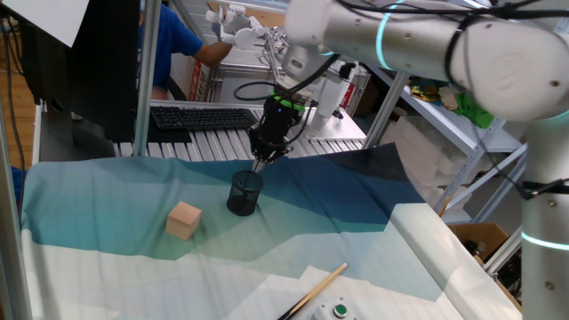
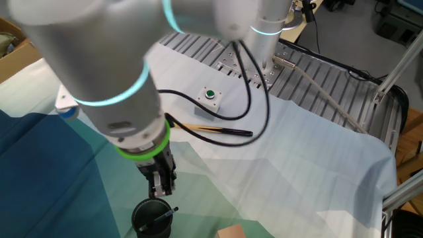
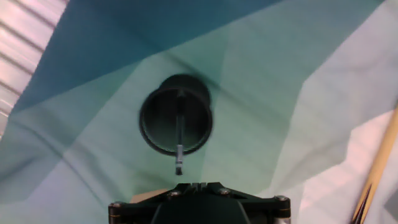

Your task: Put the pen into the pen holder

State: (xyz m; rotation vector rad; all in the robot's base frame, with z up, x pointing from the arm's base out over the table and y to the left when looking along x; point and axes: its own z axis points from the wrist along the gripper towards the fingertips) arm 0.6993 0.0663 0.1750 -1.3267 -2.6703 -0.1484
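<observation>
The pen holder (image 1: 244, 194) (image 2: 152, 218) (image 3: 176, 122), a small black mesh cup, stands upright on the teal cloth. The thin dark pen (image 3: 179, 144) (image 2: 166, 213) stands inside it, leaning on the rim with its top end poking out. My gripper (image 1: 265, 161) (image 2: 160, 192) (image 3: 194, 184) hangs just above the cup, fingers shut together with nothing between them. The pen's top end sits free, a little below the fingertips. In the one fixed view the pen is too thin to make out.
A tan wooden block (image 1: 184, 220) (image 2: 231, 232) lies beside the cup. A long wooden stick (image 1: 316, 293) (image 2: 211, 129) (image 3: 376, 174) and a small box with a green button (image 1: 338, 310) (image 2: 211, 94) lie on the pale cloth. A keyboard (image 1: 204, 116) sits behind.
</observation>
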